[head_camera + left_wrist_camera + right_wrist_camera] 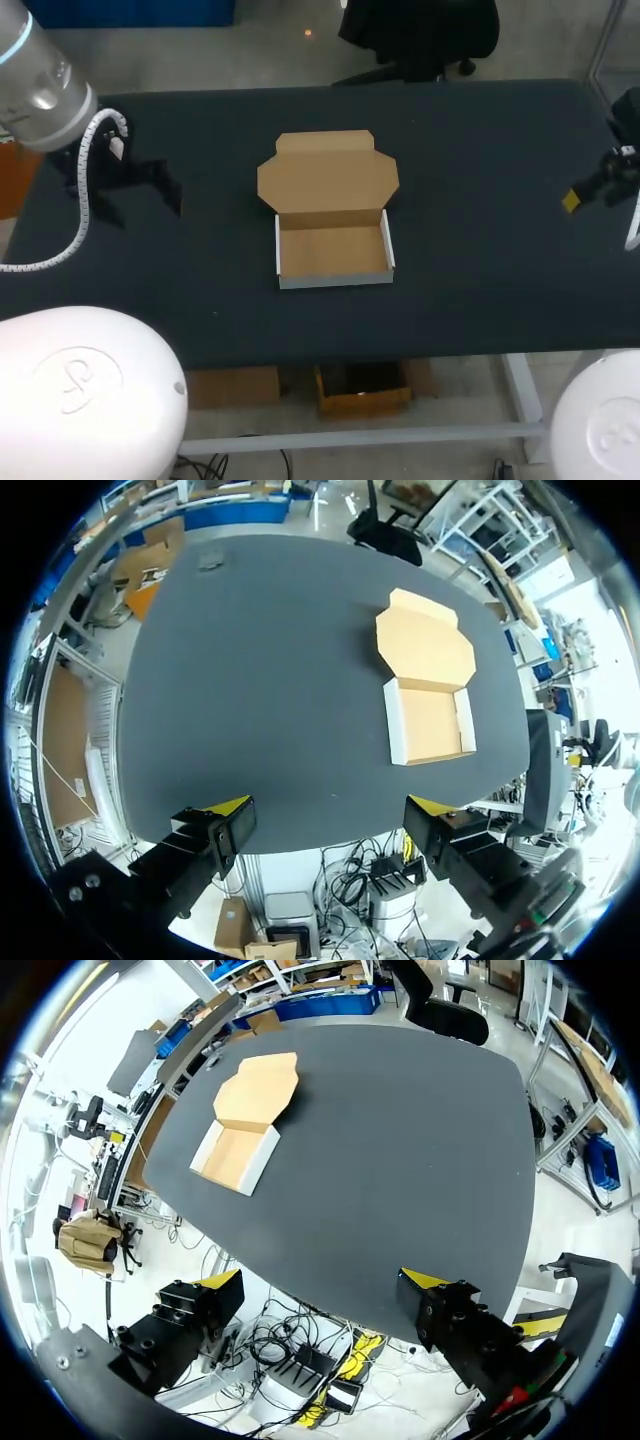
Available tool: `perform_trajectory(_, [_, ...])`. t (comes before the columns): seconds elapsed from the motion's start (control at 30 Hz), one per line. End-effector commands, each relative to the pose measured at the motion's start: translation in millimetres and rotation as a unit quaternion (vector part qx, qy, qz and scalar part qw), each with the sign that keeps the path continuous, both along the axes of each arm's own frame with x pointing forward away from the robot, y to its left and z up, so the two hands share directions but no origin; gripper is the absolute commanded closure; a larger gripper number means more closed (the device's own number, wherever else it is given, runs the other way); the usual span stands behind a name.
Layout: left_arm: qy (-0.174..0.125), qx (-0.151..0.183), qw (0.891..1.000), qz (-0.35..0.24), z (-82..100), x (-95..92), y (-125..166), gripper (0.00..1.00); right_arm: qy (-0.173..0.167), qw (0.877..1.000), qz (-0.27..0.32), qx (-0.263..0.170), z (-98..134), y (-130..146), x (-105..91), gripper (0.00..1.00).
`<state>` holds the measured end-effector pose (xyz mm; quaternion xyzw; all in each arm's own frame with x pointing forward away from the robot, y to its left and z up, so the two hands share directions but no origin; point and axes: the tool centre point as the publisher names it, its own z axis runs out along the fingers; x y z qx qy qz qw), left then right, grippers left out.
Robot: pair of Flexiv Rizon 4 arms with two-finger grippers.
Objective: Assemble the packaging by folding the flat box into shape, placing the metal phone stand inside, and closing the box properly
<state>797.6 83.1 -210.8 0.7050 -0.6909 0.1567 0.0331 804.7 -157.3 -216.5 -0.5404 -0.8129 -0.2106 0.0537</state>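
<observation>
Cardboard, brown inside and white on its outer walls: the box (334, 250) sits mid-surface (480, 150) as a shallow rectangular tray, its notched lid (328, 175) flat behind it. My left tool (140, 190) hangs at the left, my right tool (590, 188) far right. From the left wrist, my left tool (328, 815) stands wide apart on nothing, the box (428, 720) well ahead. From the right wrist, my right tool (322, 1290) gapes likewise.

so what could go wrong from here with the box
1. The metal phone stand is still outside the box, at the table's far left corner, so the box might get closed empty.
2. Both the left gripper and right gripper are open and far off; folding the flat lid unheld could slide the box.
</observation>
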Motion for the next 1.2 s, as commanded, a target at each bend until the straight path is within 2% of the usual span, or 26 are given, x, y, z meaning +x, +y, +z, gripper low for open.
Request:
perform_trajectory(0.03, [-0.002,0.006,1.0,0.0,2.7,6.0,-0.3,0.0,0.01,1.0,-0.001,-0.002,-0.7,-1.4,7.5,0.0])
perform_trajectory(0.27, [-0.002,0.004,1.0,0.004,2.3,18.3,2.6,0.0,0.021,1.0,-0.011,-0.006,-3.5,-3.3,18.7,0.0])
perform_trajectory(0.67, [-0.01,0.007,1.0,0.005,3.4,25.8,5.9,0.0,0.007,0.999,-0.038,0.002,-3.9,-10.1,32.2,0.0])
perform_trajectory(1.2, [-0.014,0.008,1.0,0.014,5.7,33.0,12.3,0.0,0.007,0.998,-0.057,0.007,-3.9,-18.1,33.7,0.0])
